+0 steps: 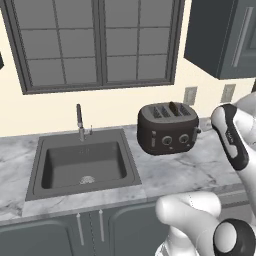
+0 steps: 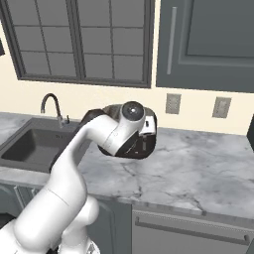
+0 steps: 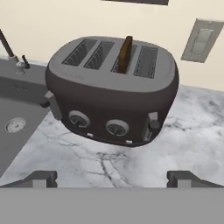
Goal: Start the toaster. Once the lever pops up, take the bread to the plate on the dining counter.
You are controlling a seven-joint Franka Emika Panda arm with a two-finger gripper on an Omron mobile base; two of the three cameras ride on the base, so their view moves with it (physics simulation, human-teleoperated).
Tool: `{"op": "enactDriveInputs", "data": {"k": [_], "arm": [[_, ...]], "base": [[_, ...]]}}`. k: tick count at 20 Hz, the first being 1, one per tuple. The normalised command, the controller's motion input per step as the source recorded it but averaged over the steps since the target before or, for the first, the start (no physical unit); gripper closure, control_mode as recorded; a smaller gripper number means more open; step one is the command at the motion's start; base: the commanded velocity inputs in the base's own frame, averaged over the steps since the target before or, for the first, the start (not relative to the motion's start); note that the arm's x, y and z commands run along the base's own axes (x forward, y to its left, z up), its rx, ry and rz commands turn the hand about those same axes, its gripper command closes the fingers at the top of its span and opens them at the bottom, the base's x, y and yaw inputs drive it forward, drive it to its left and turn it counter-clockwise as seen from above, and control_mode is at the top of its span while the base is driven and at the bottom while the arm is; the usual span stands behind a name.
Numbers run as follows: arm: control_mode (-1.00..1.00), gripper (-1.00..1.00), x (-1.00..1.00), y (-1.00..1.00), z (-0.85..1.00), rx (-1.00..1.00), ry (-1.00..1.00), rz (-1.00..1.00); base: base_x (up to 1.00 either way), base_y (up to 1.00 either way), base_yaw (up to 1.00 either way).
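Hand view: bread (image 3: 125, 54) upright in toaster (image 3: 112, 94) slot, jaws spread, empty.

I see a dark grey rectangular sink (image 1: 82, 165) sunk in the grey-white marble worktop (image 2: 198, 173), a curved metal tap (image 2: 52, 106) behind it. Dark-framed window (image 1: 100, 42) above; two pale wall sockets (image 2: 173, 103) on the cream wall.

- You have one toaster (image 3: 112, 89) with four top slots;
- one bread (image 3: 125, 54) slice standing in a slot;
- two round knobs on its front;
- one sink (image 1: 82, 162); one faucet (image 1: 79, 121);
- two wall outlets
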Motion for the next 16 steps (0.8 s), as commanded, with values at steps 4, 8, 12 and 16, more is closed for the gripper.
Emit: {"op": "enactDriveInputs", "data": {"k": [4,8,12,16], "arm": [[-1.0,-1.0,0.37,0.0,-0.03,0.0,0.0,0.01],[-1.0,-1.0,0.3,0.0,0.0,0.0,0.04,0.0],[-1.0,-1.0,0.21,-0.01,0.0,0.01,0.11,0.0],[-1.0,-1.0,0.05,-0.08,0.0,0.02,0.08,0.0]], "base": [[0.0,0.0,0.0],[0.0,0.0,0.0],[0.0,0.0,0.0],[0.0,0.0,0.0]]}}
